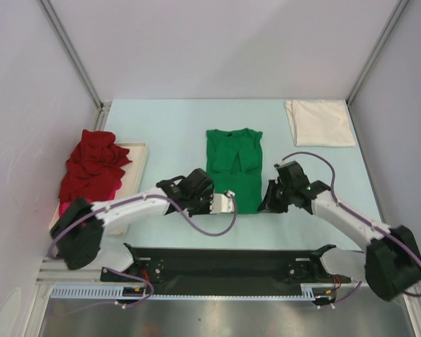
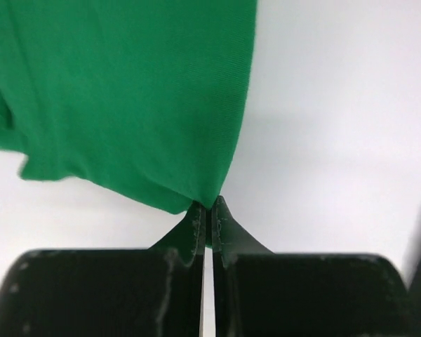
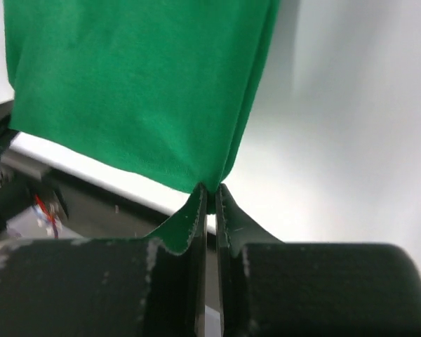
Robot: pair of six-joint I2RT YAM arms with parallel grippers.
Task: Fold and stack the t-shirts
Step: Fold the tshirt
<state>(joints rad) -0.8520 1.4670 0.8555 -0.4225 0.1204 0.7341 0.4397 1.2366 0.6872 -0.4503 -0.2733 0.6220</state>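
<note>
The bright green t-shirt (image 1: 233, 167) lies lengthwise on the table middle, sleeves folded in, collar at the far end. My left gripper (image 1: 212, 203) is shut on its near left hem corner; the left wrist view shows green cloth (image 2: 126, 98) pinched between the tips. My right gripper (image 1: 269, 202) is shut on the near right hem corner, with cloth (image 3: 140, 91) running up from the tips. The dark red t-shirt (image 1: 91, 168) is crumpled on the tray at left, with a magenta pink shirt edge (image 1: 59, 208) under it. The cream-white t-shirt (image 1: 318, 123) lies folded at the far right.
The shallow cream tray (image 1: 135, 168) sits at the left under the red shirt. Grey enclosure walls and metal posts bound the table on three sides. A black rail (image 1: 224, 263) runs along the near edge between the arm bases.
</note>
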